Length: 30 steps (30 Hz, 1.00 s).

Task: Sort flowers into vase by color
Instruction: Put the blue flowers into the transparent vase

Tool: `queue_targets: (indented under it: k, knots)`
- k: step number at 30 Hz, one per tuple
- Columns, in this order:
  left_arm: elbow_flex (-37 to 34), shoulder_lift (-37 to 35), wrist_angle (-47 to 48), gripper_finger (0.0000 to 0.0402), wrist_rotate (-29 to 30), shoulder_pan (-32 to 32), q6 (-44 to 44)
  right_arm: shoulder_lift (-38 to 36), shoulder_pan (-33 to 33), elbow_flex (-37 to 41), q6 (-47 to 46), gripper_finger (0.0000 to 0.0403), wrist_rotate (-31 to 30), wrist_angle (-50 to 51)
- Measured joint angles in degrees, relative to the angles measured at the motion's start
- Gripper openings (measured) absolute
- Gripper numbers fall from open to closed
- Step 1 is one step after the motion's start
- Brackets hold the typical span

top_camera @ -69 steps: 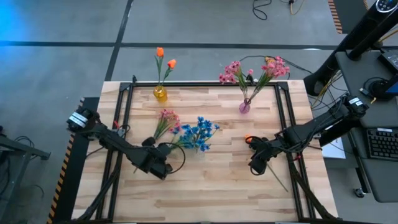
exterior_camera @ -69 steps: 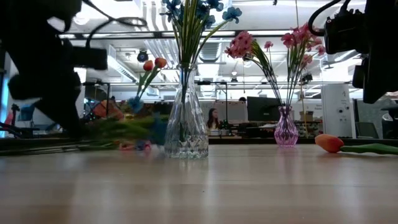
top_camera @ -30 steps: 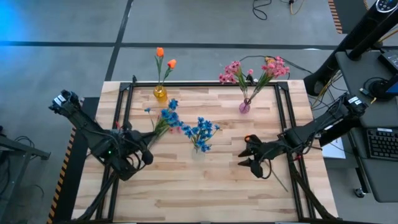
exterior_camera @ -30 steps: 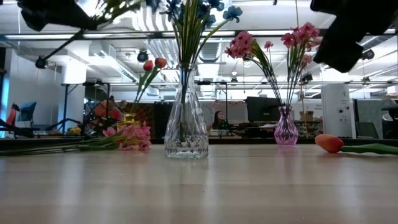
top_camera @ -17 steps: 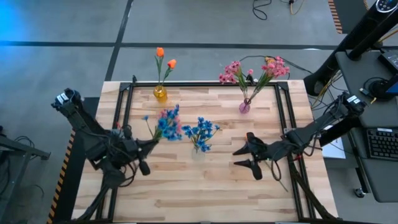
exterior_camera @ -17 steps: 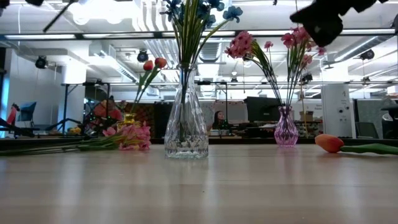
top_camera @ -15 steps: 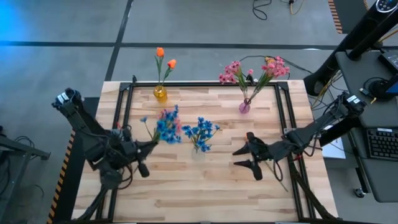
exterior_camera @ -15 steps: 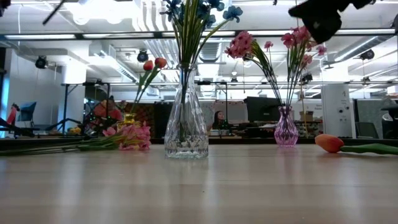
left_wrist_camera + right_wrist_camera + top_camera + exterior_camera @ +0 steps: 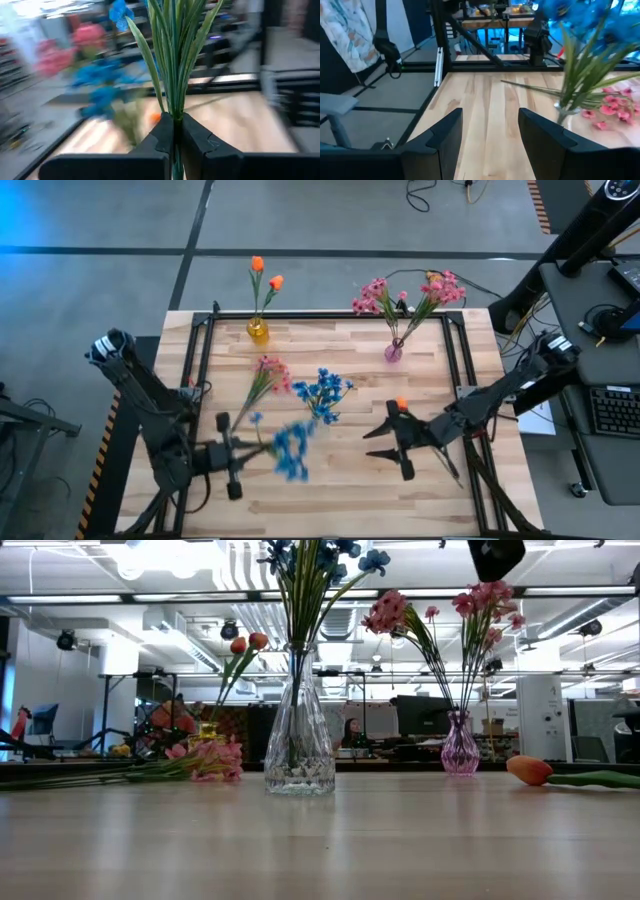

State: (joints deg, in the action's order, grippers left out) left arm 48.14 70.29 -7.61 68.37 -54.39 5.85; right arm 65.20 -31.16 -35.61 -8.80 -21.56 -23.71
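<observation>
Left gripper: we see the left gripper clamped tight on the green stalks of a blue blossom spray, which it holds raised over the lower left of the wooden table in the high view.
Right gripper: the right gripper hangs at lower right of centre in the high view, fingers well apart and holding nothing.
Clear glass vase: the ribbed clear glass vase stands near the table's middle with blue blossom clusters in it.
Pink glass vase: the small pink glass vase sits at upper right in the high view, holding pink blossom sprays.
Yellow glass vase: the small yellow glass vase at upper centre-left carries two orange tulip buds.
Loose pink spray: we find one pink blossom stem lying flat on the table, left of the clear vase.
Loose orange bud: a single orange tulip bud lies on the table at the right of the low view, beside the right gripper in the high view.
</observation>
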Motion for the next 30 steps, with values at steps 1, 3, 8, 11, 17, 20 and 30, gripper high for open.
queue_targets:
  k: [1, 3, 8, 11, 17, 20, 30]
  knots:
    - [0.00, 0.74, -2.80, 0.0000, -2.66, 0.00, -2.50, 1.08, 0.00, -0.07, 0.28, 0.0185, 0.08, -0.88]
    - [0.00, 2.30, -10.18, 0.0000, -8.19, 0.00, -8.36, 3.04, -0.11, -0.62, 0.60, 0.0185, 0.06, -2.18]
    - [0.00, 5.84, -27.00, 0.0000, -15.83, -0.04, -23.09, 7.27, -0.86, -2.72, 2.63, 0.0185, 0.04, -5.95]
    - [0.00, 7.76, -31.50, 0.0000, -18.67, 0.14, -27.58, 9.41, -2.29, -5.04, 5.31, 0.0185, 0.07, -6.99]
    - [0.00, 12.76, -39.57, 0.0000, -23.05, 1.72, -31.08, 13.19, -5.65, -10.31, 10.15, 0.0185, -0.80, -7.08]
    - [0.00, 15.41, -44.88, 0.0000, -24.66, 3.05, -32.16, 15.79, -6.42, -13.73, 13.10, 0.0185, -2.62, -7.31]
    - [-0.02, 22.18, -51.12, 0.0000, -26.77, 7.03, -32.57, 25.61, -6.62, -27.21, 21.93, 0.0185, -2.62, -6.55]
